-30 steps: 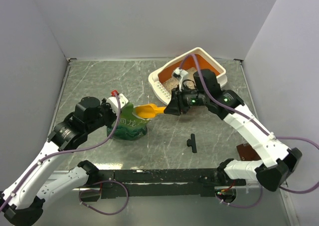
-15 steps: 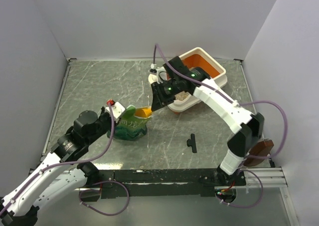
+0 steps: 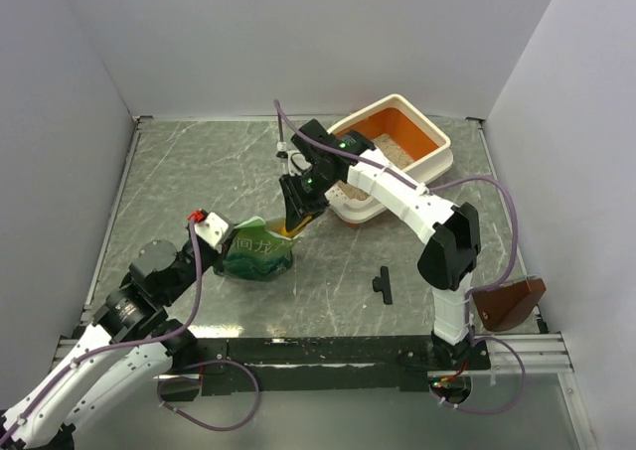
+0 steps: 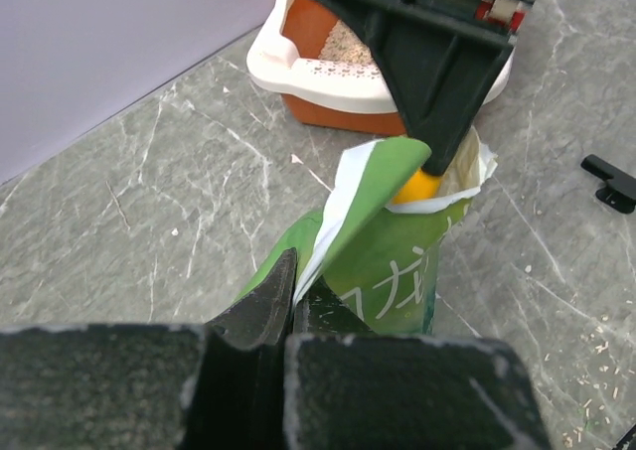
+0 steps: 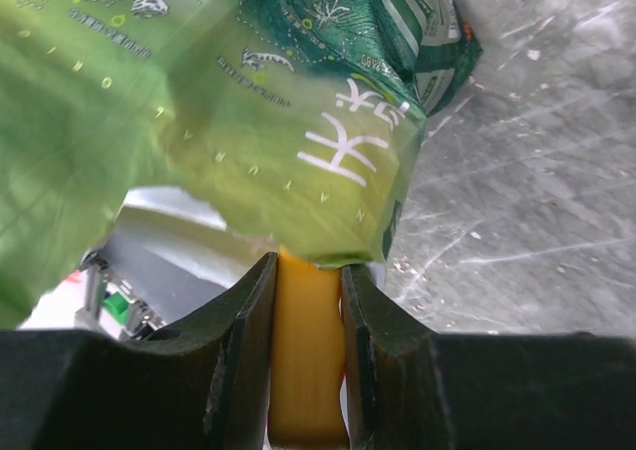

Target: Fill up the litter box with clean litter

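Scoop point(image 5: 306, 371) clamped in right gripper point(image 5: 306, 268), bag point(image 4: 397, 261) edge pinched by left gripper point(image 4: 300, 283)

Grey-green marbled tabletop point(image 3: 199, 172), scratched; plain pale walls point(image 3: 298, 33) on three sides; even diffuse light.

I see the litter box point(image 3: 401, 99) in the upper right of centre in the top view, flat on the table and turned at an angle to the frame. Its rim and sides are cream-white, its inside orange. A thin patch of beige litter point(image 3: 396, 155) covers part of its floor. In the left wrist view the box point(image 4: 308, 71) sits at top centre, slotted rim nearest, litter point(image 4: 344, 41) behind it.
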You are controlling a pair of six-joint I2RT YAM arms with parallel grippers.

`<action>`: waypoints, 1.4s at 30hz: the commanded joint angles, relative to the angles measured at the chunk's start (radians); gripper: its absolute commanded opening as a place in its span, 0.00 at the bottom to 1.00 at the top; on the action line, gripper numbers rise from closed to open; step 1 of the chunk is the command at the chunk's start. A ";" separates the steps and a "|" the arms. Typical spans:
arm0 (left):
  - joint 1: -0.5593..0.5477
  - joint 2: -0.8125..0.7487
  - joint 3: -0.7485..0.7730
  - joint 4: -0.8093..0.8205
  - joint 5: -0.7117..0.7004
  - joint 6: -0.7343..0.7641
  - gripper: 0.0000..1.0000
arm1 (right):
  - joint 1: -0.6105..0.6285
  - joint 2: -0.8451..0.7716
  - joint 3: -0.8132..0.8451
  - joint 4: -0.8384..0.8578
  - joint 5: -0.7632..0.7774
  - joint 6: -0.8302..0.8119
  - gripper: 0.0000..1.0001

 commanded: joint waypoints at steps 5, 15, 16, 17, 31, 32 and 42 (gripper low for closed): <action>-0.009 -0.050 -0.002 0.167 0.026 -0.039 0.01 | -0.019 0.055 -0.244 0.187 -0.040 0.048 0.00; -0.012 0.018 -0.011 0.197 0.052 -0.045 0.01 | -0.054 -0.031 -0.677 0.790 -0.283 0.218 0.00; -0.012 0.022 -0.013 0.202 0.057 -0.045 0.01 | -0.055 -0.036 -0.721 0.898 -0.310 0.252 0.00; -0.011 0.027 -0.016 0.206 0.061 -0.045 0.01 | -0.055 -0.043 -0.770 0.978 -0.335 0.290 0.00; -0.012 0.036 -0.045 0.219 0.012 -0.044 0.01 | -0.055 -0.027 -1.077 2.014 -0.455 0.748 0.00; -0.012 0.035 -0.046 0.220 0.009 -0.042 0.01 | -0.055 -0.024 -1.088 2.069 -0.452 0.765 0.00; -0.012 0.009 -0.062 0.225 -0.017 -0.044 0.01 | -0.061 -0.073 -1.131 2.274 -0.467 0.834 0.00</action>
